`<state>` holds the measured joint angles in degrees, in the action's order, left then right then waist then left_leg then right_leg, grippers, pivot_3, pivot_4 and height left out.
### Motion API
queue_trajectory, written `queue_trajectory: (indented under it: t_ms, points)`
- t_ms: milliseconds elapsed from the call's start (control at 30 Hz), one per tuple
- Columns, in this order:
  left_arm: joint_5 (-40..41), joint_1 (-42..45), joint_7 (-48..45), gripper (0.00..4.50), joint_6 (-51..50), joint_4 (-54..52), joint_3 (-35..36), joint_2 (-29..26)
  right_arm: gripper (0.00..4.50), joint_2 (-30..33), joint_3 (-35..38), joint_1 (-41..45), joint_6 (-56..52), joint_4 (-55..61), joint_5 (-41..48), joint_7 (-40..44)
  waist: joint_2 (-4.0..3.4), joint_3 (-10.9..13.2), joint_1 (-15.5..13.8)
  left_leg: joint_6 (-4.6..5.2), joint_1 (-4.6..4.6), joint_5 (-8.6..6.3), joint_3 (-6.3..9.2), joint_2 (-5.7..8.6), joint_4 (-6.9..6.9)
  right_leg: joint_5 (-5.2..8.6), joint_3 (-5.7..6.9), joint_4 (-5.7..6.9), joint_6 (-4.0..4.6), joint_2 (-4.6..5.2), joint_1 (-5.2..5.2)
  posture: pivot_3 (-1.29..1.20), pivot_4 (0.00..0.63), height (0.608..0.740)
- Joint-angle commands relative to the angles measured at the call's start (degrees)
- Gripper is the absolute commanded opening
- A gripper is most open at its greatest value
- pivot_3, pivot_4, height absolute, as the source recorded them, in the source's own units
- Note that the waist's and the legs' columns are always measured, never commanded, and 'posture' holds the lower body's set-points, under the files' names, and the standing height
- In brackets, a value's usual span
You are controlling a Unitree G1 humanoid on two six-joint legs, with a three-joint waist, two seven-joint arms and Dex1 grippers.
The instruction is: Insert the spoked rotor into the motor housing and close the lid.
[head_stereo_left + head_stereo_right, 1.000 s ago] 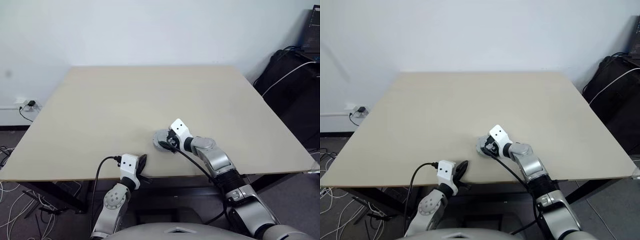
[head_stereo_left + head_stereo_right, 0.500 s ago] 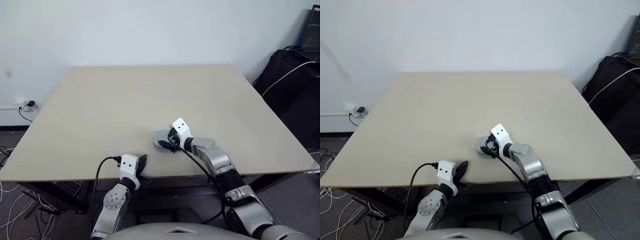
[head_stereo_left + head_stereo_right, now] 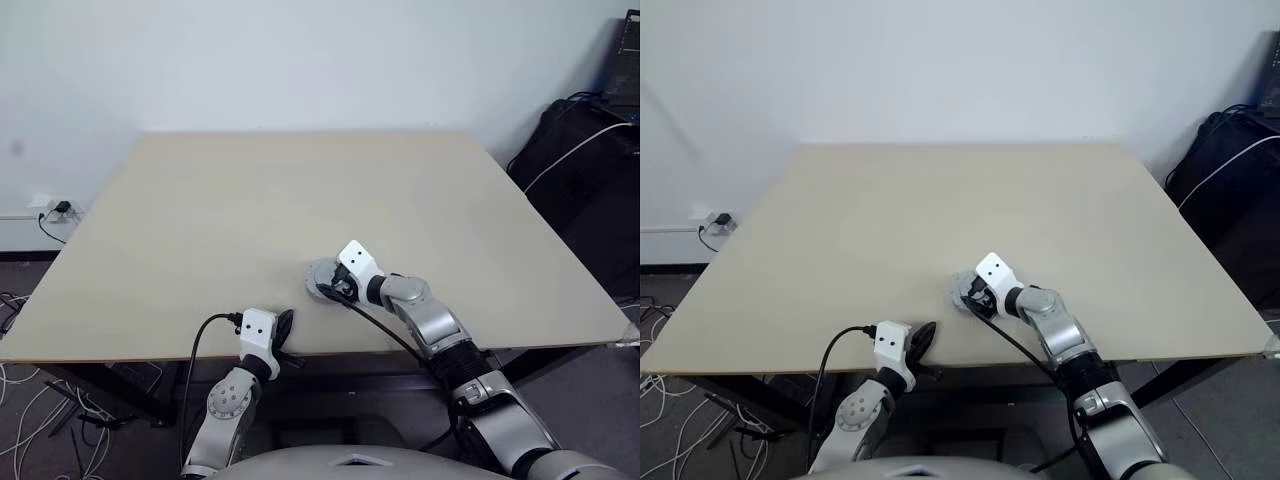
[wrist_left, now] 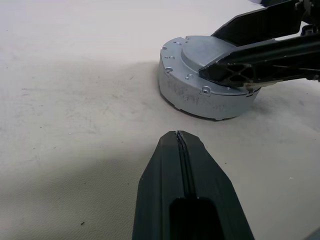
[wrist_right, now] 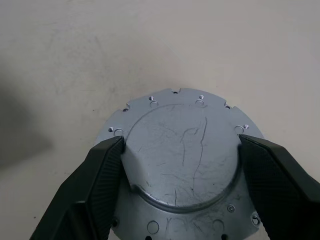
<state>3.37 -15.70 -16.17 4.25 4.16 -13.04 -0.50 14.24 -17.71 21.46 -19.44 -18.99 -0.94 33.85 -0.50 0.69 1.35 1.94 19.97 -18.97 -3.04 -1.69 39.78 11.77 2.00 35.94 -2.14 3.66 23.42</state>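
My right gripper [image 5: 180, 150] reaches over the beige table [image 3: 300, 200] near its front edge, and its two black fingers [image 5: 95, 175] stand wide, one against each side of the raised centre hub of the lid [image 5: 182, 160]. In the right wrist view the pads appear to touch the hub's rim on both sides, so I am gripping the lid by its hub. The lid is a matte grey disc with small holes and notches round its rim, and it lies flat on top of the motor housing [image 4: 200, 97], whose silver side wall shows beneath it in the left wrist view. The closed assembly sits on the tabletop, a little to the right of the table's middle line and close to the near edge [image 3: 322, 277]. I cannot see the spoked rotor; the lid covers the housing. My left gripper [image 4: 182, 145] is closed tight, its two fingers pressed together with only a thin seam between them, holding nothing. It rests low at the table's front edge, to the left of the housing [image 3: 283, 325], pointing toward the housing and well short of it, with bare table between its tip and the housing wall.
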Motion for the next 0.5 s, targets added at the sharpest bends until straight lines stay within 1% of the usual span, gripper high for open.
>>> queue_trajectory:
  t_ms: [33,133,200,333,500]
  points:
    - [-0.1,0.4,0.2,0.0,0.4,-2.7,-0.4,0.1,3.28,0.0,0.8,-0.2,-2.4,-1.7,-1.0,-1.5,0.01,0.0,0.0,0.0,-0.04,0.0,0.0,0.0,0.0,0.0,0.0,0.0,0.0,0.0,0.01,0.0,0.0,0.74]
    - [-0.1,0.5,0.2,0.0,0.4,-2.5,-0.4,0.1,3.28,-1.5,2.7,0.2,-9.1,-1.4,1.5,-1.4,0.02,0.0,0.0,0.0,-0.17,0.0,0.02,-0.03,0.0,0.01,0.01,0.01,0.0,0.0,0.05,0.0,0.0,0.74]
    - [-0.2,0.5,0.2,0.0,0.5,-2.4,-0.4,0.1,3.28,-1.7,2.9,0.3,-10.8,-1.0,1.5,-1.7,0.0,0.0,0.0,0.0,-0.18,0.0,0.02,-0.04,0.0,0.0,0.02,0.01,0.0,0.0,0.05,0.0,0.0,0.74]
    - [0.2,0.7,0.5,0.0,1.4,-2.1,0.3,0.3,3.28,-1.2,2.3,0.2,-11.2,-0.5,0.9,-1.6,0.0,0.0,0.0,0.0,-0.17,0.0,0.03,-0.04,0.0,0.01,0.03,0.0,0.0,0.01,0.06,0.0,0.0,0.74]
    - [-0.8,4.9,5.1,0.0,-1.8,-3.3,3.7,0.5,3.28,-0.2,0.9,-0.3,-9.0,-0.2,-0.3,-1.3,0.0,0.0,-0.2,0.0,-0.17,0.0,0.05,-0.03,0.0,0.0,0.05,0.0,0.0,0.02,0.06,0.0,0.0,0.74]
